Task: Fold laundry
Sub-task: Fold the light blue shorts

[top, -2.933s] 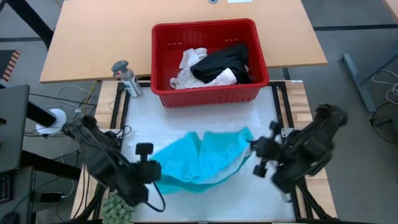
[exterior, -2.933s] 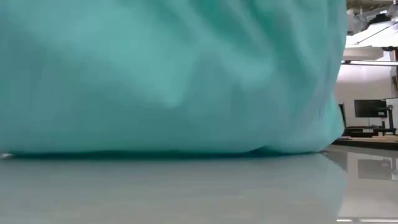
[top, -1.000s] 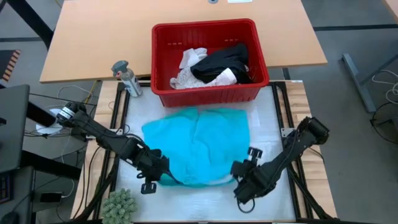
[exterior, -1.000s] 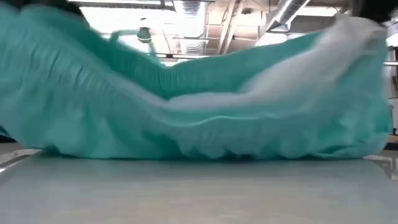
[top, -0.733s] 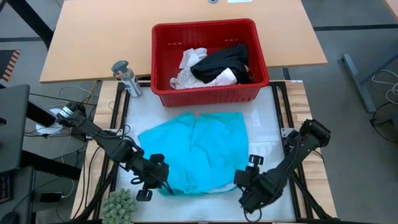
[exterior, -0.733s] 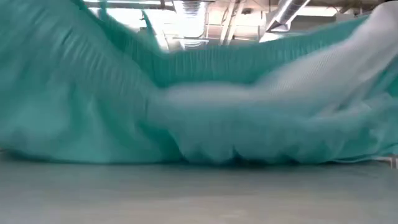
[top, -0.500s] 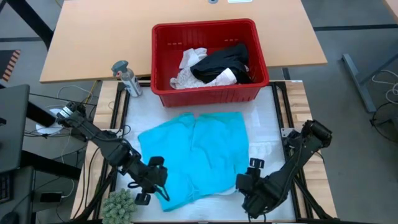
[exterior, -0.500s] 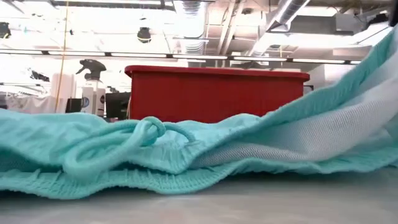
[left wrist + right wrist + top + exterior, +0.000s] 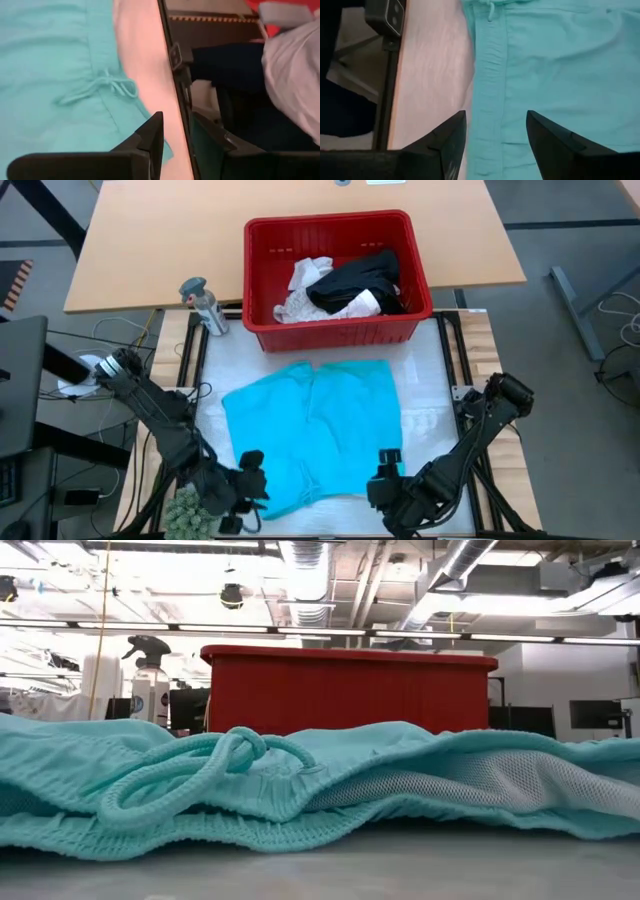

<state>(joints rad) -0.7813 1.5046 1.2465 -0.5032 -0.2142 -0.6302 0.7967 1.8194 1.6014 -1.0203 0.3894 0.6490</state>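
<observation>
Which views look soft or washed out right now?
Low view: ceiling lights blow out the background, but the teal shorts are sharp. Left wrist view: the shorts and table edge look soft. Right wrist view: pinkish table, own fingers blurred. High view: even, clear.

Teal shorts [image 9: 312, 430] flat, black and white garments [image 9: 345, 286] heaped.

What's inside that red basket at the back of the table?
The red basket holds a black garment lying over white and cream cloths. What sits beneath them, and the basket floor, is covered and cannot be seen.
</observation>
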